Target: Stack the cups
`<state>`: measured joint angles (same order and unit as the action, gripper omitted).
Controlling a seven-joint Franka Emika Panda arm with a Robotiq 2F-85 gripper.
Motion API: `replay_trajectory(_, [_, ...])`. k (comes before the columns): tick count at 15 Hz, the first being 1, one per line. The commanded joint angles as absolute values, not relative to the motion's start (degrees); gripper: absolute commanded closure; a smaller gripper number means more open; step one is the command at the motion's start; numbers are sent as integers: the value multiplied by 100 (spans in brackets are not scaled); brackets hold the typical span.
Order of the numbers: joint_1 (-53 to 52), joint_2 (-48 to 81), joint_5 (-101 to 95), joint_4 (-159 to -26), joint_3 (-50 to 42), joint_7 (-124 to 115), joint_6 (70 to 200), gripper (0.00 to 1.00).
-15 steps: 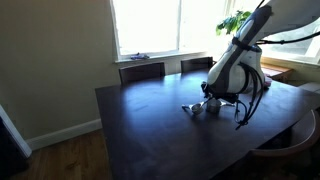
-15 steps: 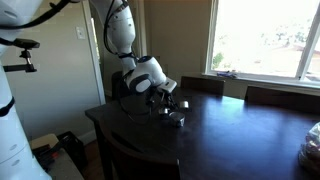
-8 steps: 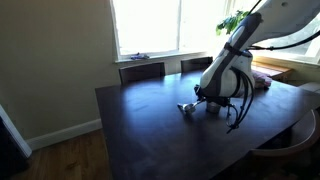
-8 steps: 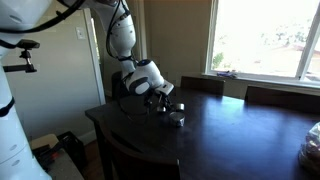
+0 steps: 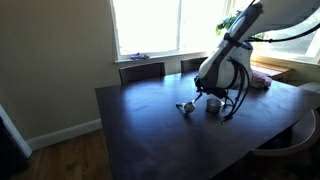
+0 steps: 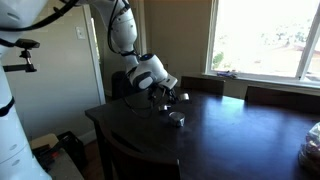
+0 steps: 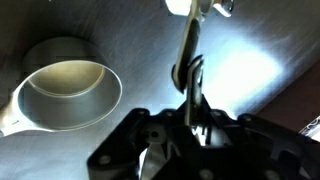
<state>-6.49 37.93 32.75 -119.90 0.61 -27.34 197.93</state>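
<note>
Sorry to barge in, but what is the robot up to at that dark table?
The arm's hand is shut on the thin handle of one small metal measuring cup. A second cup sits open side up on the dark table beside it. These two are not yet stacked.

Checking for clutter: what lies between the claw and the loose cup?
Bare table between claw and loose cup, wrist view; claw pinches second cup's handle.
</note>
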Motion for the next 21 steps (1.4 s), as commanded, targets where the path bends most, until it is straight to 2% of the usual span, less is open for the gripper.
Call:
replay_trajectory(1, [-700, 3471, 3438, -12348, -29, -2684, 19793, 97])
replay_trajectory(21, [-643, 3321, 3282, -13058, 7, -2465, 19793, 97])
